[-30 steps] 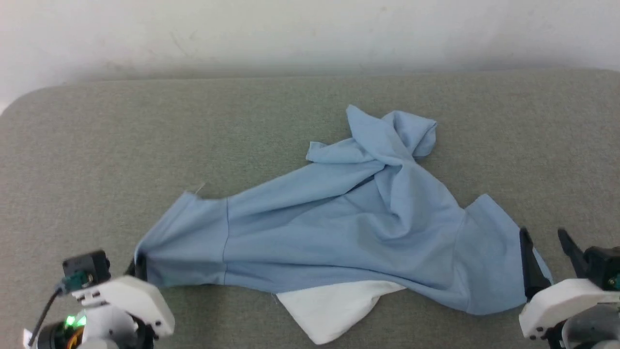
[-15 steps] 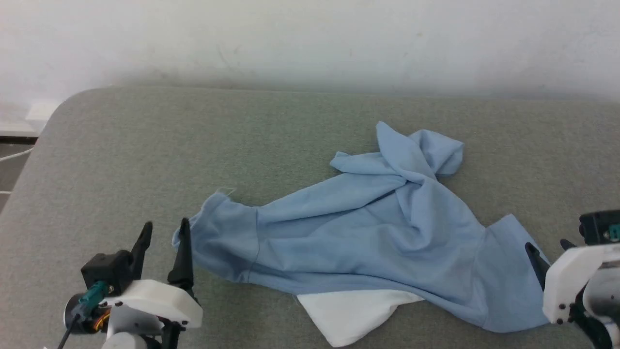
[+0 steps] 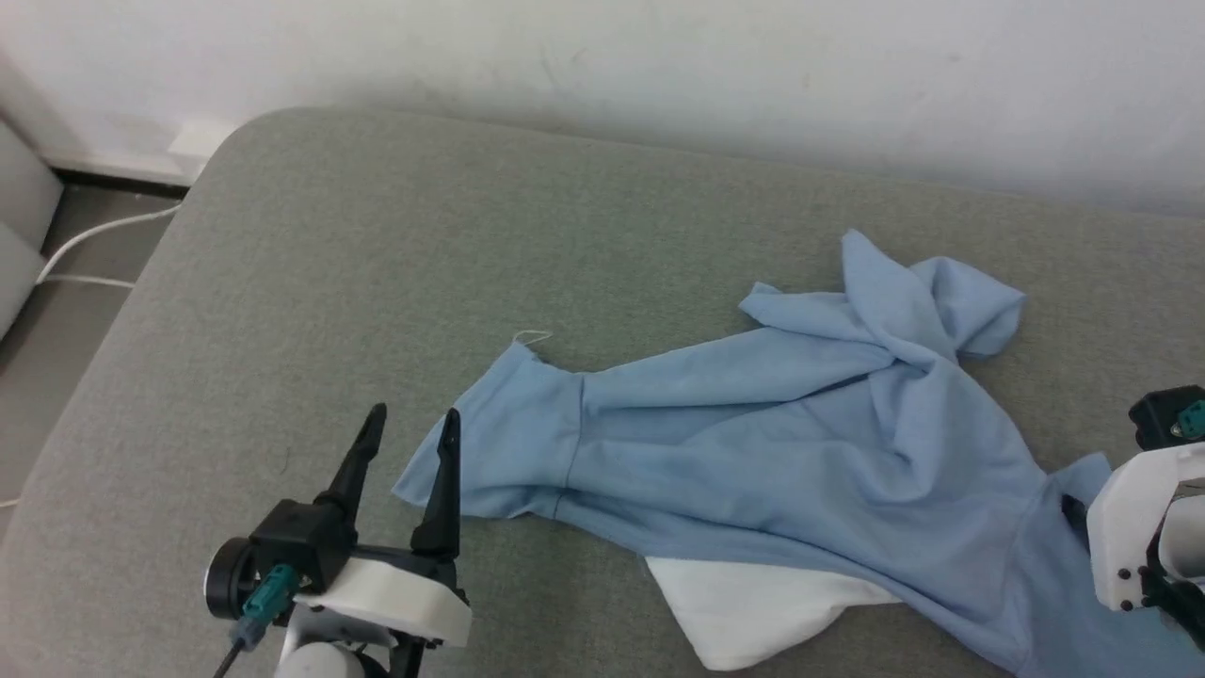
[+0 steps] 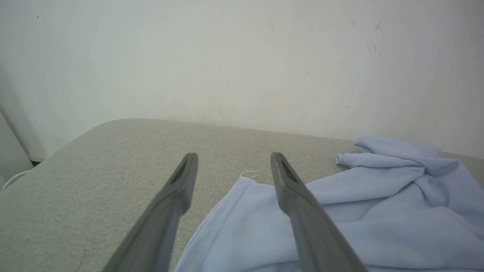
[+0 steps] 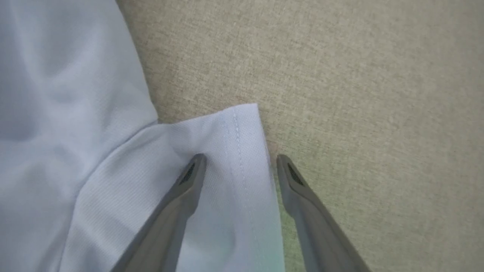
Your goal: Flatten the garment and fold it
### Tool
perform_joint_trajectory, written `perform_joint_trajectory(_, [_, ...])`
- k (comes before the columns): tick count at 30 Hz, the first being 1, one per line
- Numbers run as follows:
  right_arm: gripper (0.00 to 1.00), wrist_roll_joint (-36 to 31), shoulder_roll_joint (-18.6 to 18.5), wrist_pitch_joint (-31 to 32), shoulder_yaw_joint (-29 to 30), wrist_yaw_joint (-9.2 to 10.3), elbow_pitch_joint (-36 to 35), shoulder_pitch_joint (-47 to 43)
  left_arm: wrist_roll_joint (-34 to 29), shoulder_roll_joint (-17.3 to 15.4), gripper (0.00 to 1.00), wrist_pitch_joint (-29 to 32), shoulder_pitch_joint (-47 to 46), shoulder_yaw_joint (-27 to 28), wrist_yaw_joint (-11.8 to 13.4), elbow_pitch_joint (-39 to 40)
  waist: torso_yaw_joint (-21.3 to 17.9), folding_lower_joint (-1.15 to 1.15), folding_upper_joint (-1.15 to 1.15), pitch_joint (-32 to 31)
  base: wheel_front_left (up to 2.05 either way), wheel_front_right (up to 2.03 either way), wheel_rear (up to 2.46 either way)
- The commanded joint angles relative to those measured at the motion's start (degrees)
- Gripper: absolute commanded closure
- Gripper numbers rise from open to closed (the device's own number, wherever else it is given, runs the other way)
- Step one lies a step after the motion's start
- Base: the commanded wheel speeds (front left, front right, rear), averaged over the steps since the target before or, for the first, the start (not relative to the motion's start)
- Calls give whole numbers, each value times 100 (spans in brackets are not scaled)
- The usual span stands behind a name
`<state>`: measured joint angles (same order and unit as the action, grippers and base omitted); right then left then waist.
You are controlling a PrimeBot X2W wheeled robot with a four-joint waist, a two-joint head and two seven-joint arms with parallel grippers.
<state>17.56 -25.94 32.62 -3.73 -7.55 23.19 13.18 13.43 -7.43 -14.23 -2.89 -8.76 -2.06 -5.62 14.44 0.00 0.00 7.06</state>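
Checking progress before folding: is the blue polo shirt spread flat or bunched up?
Bunched up. The polo shirt lies twisted on the grey upholstery, its far end wrung into folds, deep creases across the body.

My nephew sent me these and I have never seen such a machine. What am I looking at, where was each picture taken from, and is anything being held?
It is a two-armed robot. The wide picture comes from a camera on its head, looking down at a grey-green padded surface. The other two come from cameras on its wrists, each looking along that arm's two dark fingers. On the surface lies a crumpled light blue shirt, with a white part peeking out beneath its near edge. The left gripper stands open beside one sleeve end; the right gripper is open too, straddling the stitched edge of the other sleeve. Nothing is held.
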Motion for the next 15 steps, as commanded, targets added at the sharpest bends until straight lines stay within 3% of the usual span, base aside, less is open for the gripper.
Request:
perform_joint_trajectory(1, [0, 14, 19, -35, -80, 6, 92, 59, -39, 29, 0, -49, -75, -38, -43, 13, 193, 0, 0, 163, 0, 0, 0])
perform_joint_trajectory(4, [4, 80, 31, -94, -330, 6, 283, 79, -78, 65, 0, -64, -82, -75, -54, -44, 217, 0, 0, 191, 0, 0, 0])
perform_joint_trajectory(5, [100, 92, 14, -131, -409, 6, 325, 95, -79, 79, 0, -67, -83, -83, -59, -70, 213, 0, 0, 193, 0, 0, 0])
perform_joint_trajectory(10, [100, 3, -150, -644, -390, 6, 445, 350, -83, 97, 0, -73, -79, -87, -93, -190, 89, 0, 0, 127, 0, 0, 0])
perform_joint_trajectory(15, [100, -320, -341, -1141, 173, 6, 712, 765, -111, 101, 0, -75, -113, -76, -130, -184, -45, 0, 0, 91, 0, 0, 0])
